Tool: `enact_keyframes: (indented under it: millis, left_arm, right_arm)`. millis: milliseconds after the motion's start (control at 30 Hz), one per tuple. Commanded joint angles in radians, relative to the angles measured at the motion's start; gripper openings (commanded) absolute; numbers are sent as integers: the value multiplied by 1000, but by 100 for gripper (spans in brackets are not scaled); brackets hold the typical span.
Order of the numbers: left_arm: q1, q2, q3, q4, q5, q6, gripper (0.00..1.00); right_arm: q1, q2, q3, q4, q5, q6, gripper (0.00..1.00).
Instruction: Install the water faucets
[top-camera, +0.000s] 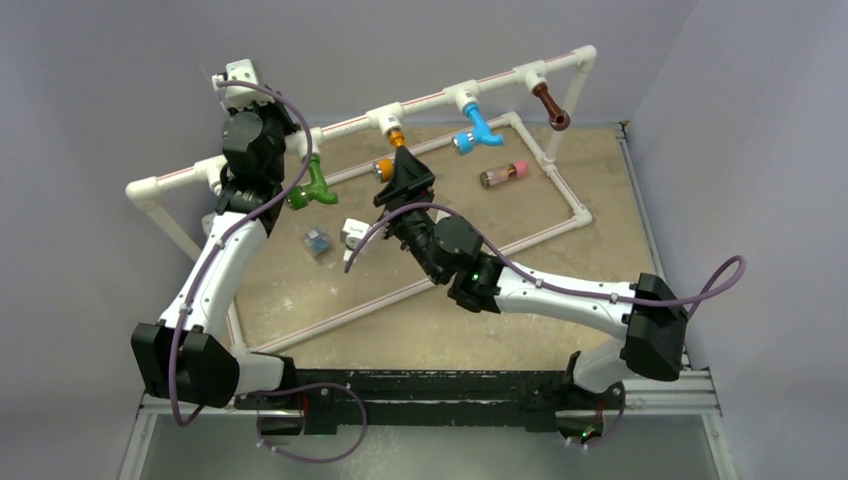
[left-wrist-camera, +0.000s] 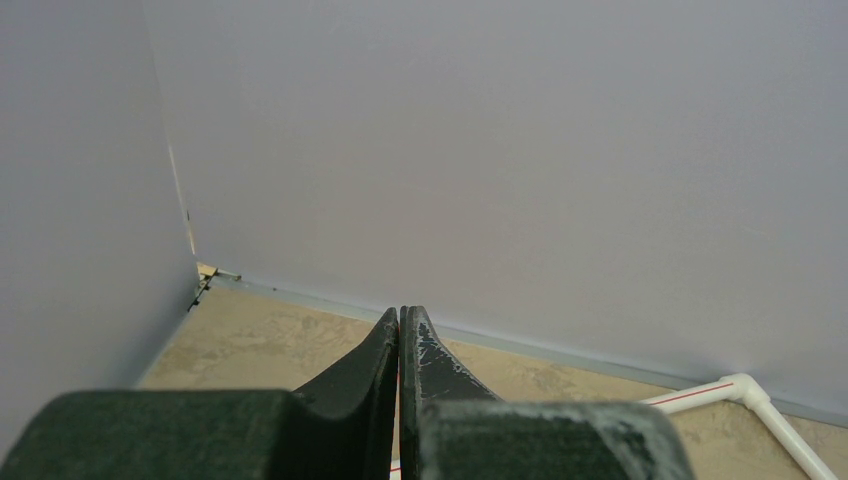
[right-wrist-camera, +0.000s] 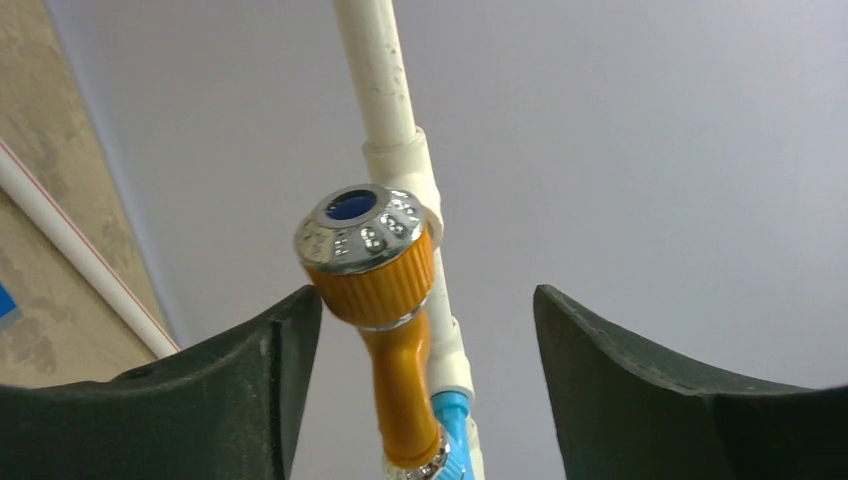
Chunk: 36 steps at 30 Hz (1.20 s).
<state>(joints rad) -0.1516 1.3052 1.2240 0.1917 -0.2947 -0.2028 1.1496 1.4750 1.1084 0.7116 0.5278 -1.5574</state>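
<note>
Right wrist view has the right fingers (right-wrist-camera: 265, 370) spread around the orange faucet (right-wrist-camera: 372, 270), which hangs on the white pipe (right-wrist-camera: 375, 70) and sits nearer one finger; I would centre the grip before closing and turning; left fingers (left-wrist-camera: 365, 375) are pressed together, empty.

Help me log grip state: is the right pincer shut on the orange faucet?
No, the right pincer has its fingers wide apart, the orange faucet between them with a clear gap on one side.

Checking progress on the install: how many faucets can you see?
4. Green faucet beside the left arm; orange faucet between the open fingers of the right gripper; blue faucet and brown faucet farther right on the top rail. Others may hide behind the arms.
</note>
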Motion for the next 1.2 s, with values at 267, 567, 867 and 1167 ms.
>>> enact_keyframes:
  millis: [267,567,867,1167]
  left_arm:
    - [-9,63,-81,-252,44,6,0]
    - [-8,62,-80,-252,43,8,0]
    - [-8,61,-80,-255,42,8,0]
    - [-8,59,-80,-254,44,8,0]
  right_arm:
    - [-55,41,98,44,34,168,30]
    - [-63,34,120,31,26,642,0]
    - [-88,16,65,156,36,1558,0]
    - [-208,-1,-6,144,-2,2302,0]
